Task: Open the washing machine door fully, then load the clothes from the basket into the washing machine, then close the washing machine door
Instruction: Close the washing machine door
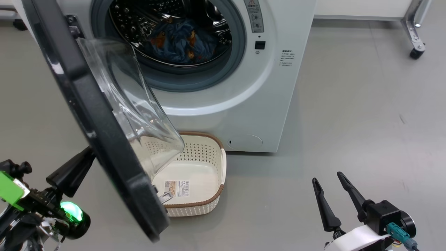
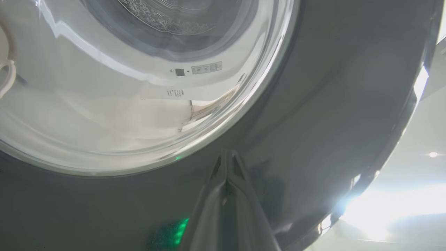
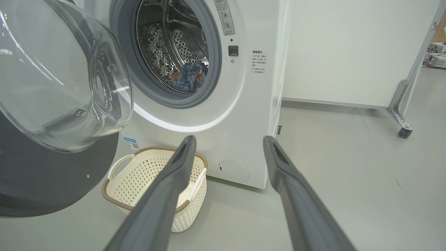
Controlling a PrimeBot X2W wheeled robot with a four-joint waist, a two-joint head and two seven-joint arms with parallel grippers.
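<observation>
- Blue printed clothes point(image 1: 181, 43) inside white washing machine point(image 1: 244, 115); cream perforated basket point(image 1: 223, 167) empty: door-closing step
- Left gripper point(image 2: 227, 155), fingers together, against glossy black round door point(image 1: 101, 132); needs pushing shut
- Right gripper point(image 1: 327, 176) spread, empty

The washing machine door point(image 1: 87, 115) is being seen with a glossy black rim and a clear, smooth glass bowl. The washing machine point(image 1: 264, 90) is being shown in smooth white panels, its drum point(image 1: 129, 21) in shiny perforated steel. The clothes point(image 1: 181, 43) are being seen as soft blue cloth. The basket point(image 1: 209, 157) is being shown as cream perforated plastic with a brown woven rim and a paper label point(image 1: 177, 188). The floor point(image 1: 348, 122) is being seen as matt grey.
</observation>
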